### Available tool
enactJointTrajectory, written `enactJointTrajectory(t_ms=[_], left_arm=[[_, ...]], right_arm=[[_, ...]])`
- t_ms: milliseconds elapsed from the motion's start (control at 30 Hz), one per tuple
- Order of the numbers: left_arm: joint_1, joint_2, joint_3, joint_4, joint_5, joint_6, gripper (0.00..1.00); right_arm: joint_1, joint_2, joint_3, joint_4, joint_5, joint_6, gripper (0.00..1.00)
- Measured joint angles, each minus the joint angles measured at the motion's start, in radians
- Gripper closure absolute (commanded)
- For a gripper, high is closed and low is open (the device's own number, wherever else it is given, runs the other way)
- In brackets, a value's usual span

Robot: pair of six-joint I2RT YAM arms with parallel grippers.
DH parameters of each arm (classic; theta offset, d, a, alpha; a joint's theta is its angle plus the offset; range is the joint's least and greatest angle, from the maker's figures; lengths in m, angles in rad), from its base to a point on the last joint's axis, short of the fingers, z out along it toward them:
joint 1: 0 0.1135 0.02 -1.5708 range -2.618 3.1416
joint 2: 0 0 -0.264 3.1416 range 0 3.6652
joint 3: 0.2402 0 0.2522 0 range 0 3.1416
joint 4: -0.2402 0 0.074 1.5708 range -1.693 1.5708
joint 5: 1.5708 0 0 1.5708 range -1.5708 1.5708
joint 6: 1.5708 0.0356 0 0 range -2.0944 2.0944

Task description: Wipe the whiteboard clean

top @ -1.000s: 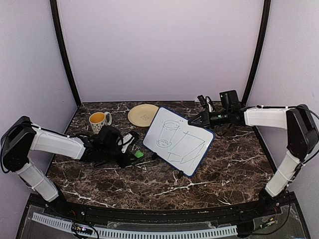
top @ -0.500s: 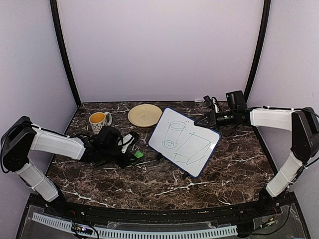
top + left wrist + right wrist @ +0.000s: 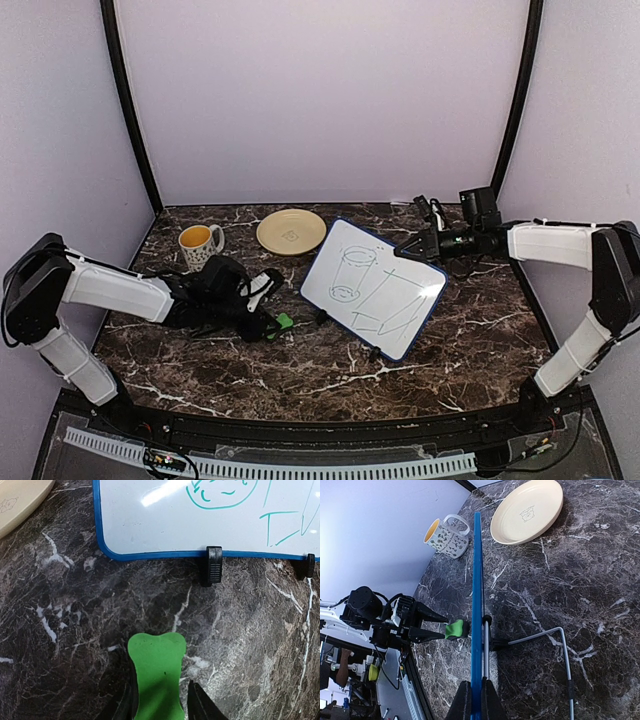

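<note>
The whiteboard (image 3: 372, 287) stands right of centre on the dark marble surface (image 3: 470, 340), propped at a tilt on its small black feet (image 3: 213, 565). Its dark-blue frame is turned at an angle to the surface's edges. Thin teal sketches cover the white face: a cup shape on the left part, straight box-like lines on the right.

The right gripper (image 3: 410, 250) reaches in from the right and is clamped on the board's upper right edge. The right wrist view looks straight down the blue frame (image 3: 477, 605), pinched tight between the two fingers (image 3: 462, 702). Behind the board, a bent wire stand (image 3: 555, 640) rests on the marble.

Over on the left, the left arm lies low and stretched across the surface. The left gripper (image 3: 272, 322) is open around a green pad (image 3: 284, 321), and in its wrist view that pad (image 3: 156, 675) juts forward from between the fingers (image 3: 200, 705). It points at the board's lower frame edge, near one of the feet. Pad and board are apart, with a strip of bare marble between them. Whether the pad touches the marble, I cannot tell.

At the back, a round yellow plate (image 3: 291, 231) sits just beyond the board's upper left corner. A patterned mug (image 3: 199, 243) with a yellow inside stands upright to the left of the plate.
</note>
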Motion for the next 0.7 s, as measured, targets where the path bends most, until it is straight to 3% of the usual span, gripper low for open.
enactJointTrajectory(t_ms=[233, 700], left_arm=[[-0.015, 0.015, 0.015, -0.046, -0.023, 0.004, 0.42], [-0.026, 0.064, 0.105, -0.148, -0.058, 0.038, 0.49]], right_arm=[[0.025, -0.02, -0.026, 0.039, 0.016, 0.015, 1.0], [0.065, -0.063, -0.097, 0.105, 0.055, 0.084, 1.0]])
